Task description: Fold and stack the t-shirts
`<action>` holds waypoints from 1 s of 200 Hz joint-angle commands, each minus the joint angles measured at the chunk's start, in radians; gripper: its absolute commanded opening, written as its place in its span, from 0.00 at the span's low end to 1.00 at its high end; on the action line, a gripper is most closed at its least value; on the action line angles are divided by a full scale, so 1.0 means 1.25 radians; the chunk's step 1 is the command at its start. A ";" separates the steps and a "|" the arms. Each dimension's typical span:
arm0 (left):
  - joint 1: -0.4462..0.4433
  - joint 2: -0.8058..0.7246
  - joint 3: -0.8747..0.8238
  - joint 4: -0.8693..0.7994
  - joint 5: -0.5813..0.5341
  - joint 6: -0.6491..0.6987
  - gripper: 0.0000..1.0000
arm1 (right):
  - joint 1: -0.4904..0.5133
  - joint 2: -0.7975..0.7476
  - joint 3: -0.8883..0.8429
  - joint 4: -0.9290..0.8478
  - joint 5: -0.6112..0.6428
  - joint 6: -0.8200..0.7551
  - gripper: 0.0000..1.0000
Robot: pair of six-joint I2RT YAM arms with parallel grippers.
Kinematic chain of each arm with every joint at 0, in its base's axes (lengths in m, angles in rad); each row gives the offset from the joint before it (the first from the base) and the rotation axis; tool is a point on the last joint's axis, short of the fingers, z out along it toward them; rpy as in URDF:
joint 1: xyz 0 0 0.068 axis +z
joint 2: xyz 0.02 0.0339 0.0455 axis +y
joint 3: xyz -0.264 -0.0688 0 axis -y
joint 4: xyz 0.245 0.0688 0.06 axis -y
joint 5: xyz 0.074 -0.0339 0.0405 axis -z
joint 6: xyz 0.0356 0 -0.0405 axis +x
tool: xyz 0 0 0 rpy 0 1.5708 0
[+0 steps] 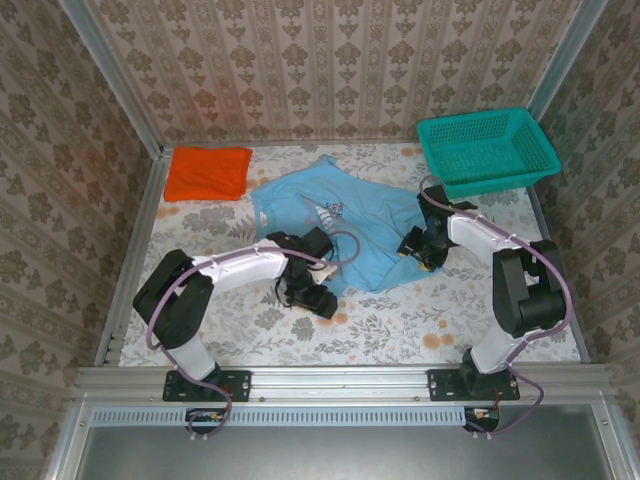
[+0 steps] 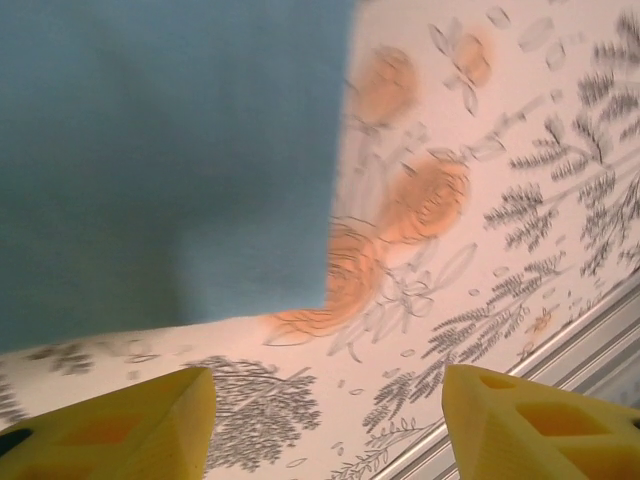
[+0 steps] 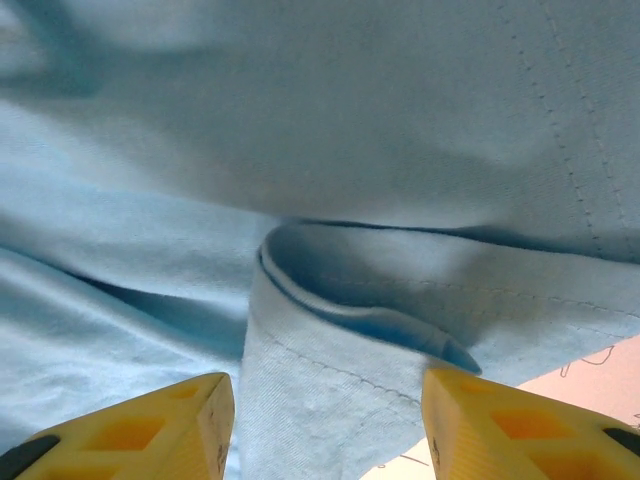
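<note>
While the floral-print table (image 1: 400, 320) bore the light blue cloth t-shirt (image 1: 350, 225) centrally, the folded orange cloth t-shirt (image 1: 207, 172) lay far-left | right gripper (image 3: 325, 400) gaped over a hem fold | left gripper (image 2: 330, 400) gaped beside its corner | risk: single-layer pinch could drag it askew.

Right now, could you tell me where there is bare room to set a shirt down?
Bare tablecloth runs along the near edge, between the blue shirt and the rail; a smaller patch lies just nearer than the orange shirt. Crowded: the middle, and far right by the basket.
</note>
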 commanded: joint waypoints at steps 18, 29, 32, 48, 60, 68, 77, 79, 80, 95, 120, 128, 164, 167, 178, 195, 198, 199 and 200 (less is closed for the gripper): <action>-0.032 0.073 0.066 -0.060 -0.106 0.049 0.61 | 0.004 0.015 0.029 -0.039 0.021 -0.011 0.53; -0.036 0.093 0.086 -0.066 -0.134 0.051 0.59 | 0.008 0.018 0.031 -0.035 0.020 -0.010 0.53; -0.038 0.099 0.089 -0.068 -0.142 0.050 0.58 | 0.009 0.019 0.030 -0.033 0.019 -0.010 0.53; -0.040 0.131 0.102 -0.076 -0.169 0.056 0.54 | 0.013 0.030 0.033 -0.033 0.017 -0.008 0.53; -0.046 0.150 0.106 -0.085 -0.193 0.067 0.52 | 0.014 0.034 0.033 -0.029 0.016 -0.005 0.53; -0.051 0.157 0.106 -0.086 -0.198 0.074 0.51 | 0.015 0.037 0.031 -0.026 0.014 -0.003 0.53; -0.057 0.159 0.102 -0.079 -0.196 0.078 0.48 | 0.017 0.039 0.029 -0.023 0.011 0.001 0.52; -0.059 0.159 0.100 -0.078 -0.193 0.079 0.47 | 0.018 0.039 0.029 -0.022 0.011 0.001 0.52; -0.060 0.159 0.100 -0.077 -0.193 0.079 0.47 | 0.018 0.039 0.028 -0.022 0.011 0.002 0.52; -0.069 0.159 0.094 -0.070 -0.187 0.077 0.39 | 0.022 0.042 0.027 -0.020 0.008 0.006 0.52; -0.081 0.157 0.084 -0.074 -0.203 0.074 0.17 | 0.027 0.043 0.022 -0.012 0.006 0.011 0.45; -0.081 0.148 0.079 -0.077 -0.207 0.073 0.12 | 0.027 0.044 0.022 -0.012 0.006 0.012 0.43; -0.074 0.066 0.053 -0.109 -0.293 0.072 0.00 | 0.028 0.045 0.033 -0.033 0.017 0.001 0.06; -0.069 0.056 0.051 -0.110 -0.298 0.070 0.00 | 0.027 0.042 0.034 -0.033 0.018 0.000 0.04; -0.051 0.017 0.039 -0.110 -0.313 0.064 0.00 | 0.028 0.029 0.033 -0.036 0.022 -0.007 0.01; -0.010 -0.044 0.026 -0.109 -0.332 0.055 0.00 | 0.027 0.008 0.034 -0.052 0.034 -0.014 0.00; -0.001 -0.055 0.024 -0.110 -0.336 0.056 0.00 | 0.027 0.005 0.034 -0.052 0.036 -0.014 0.00; 0.001 -0.059 0.023 -0.110 -0.337 0.056 0.00 | 0.027 0.003 0.034 -0.053 0.036 -0.014 0.00; 0.003 -0.062 0.023 -0.110 -0.338 0.055 0.00 | 0.026 0.002 0.033 -0.054 0.036 -0.014 0.00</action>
